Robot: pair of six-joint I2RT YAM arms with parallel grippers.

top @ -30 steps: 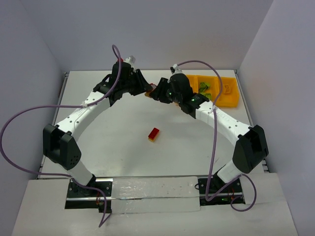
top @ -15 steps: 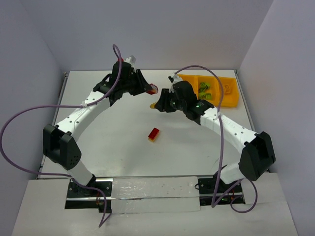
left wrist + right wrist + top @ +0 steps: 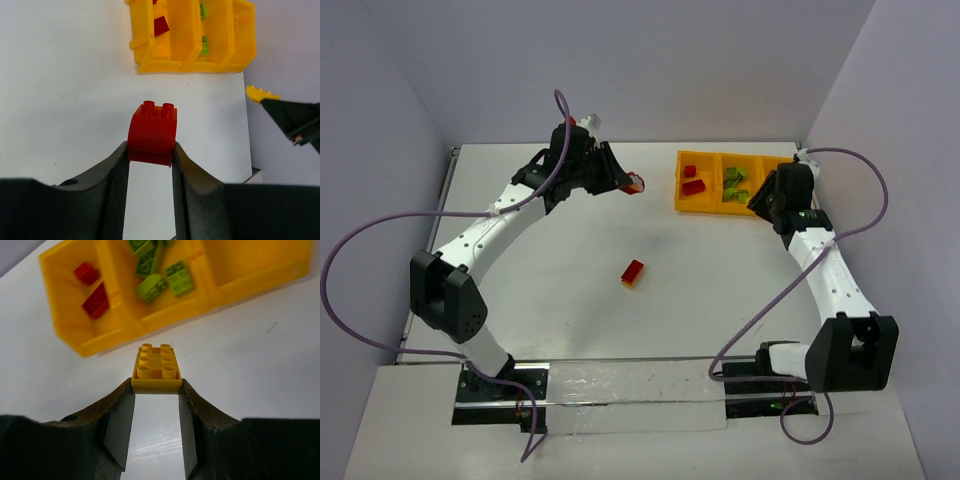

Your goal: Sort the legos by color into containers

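Orange-yellow plastic marks the three-compartment tray [image 3: 715, 207] at the far right of the table [image 3: 540, 300] in the top view. The left gripper [image 3: 632, 183] hangs well to its left, the right gripper [image 3: 758, 200] is just at its near edge, and a red-on-yellow stacked pair [image 3: 634, 273] lies mid-table, untouched. The left wrist view shows the left jaws pinching a red brick [image 3: 152, 131] by its sides. The right wrist view shows the right jaws clamped on a yellow brick [image 3: 156, 367]. Beyond it, red bricks [image 3: 94, 290] lie in the left compartment and lime green bricks [image 3: 159, 270] in the middle, while the right one holds a yellow brick. Delivery seems in hand: next, the yellow brick should go over the right compartment and be released, and the red brick into the red compartment.
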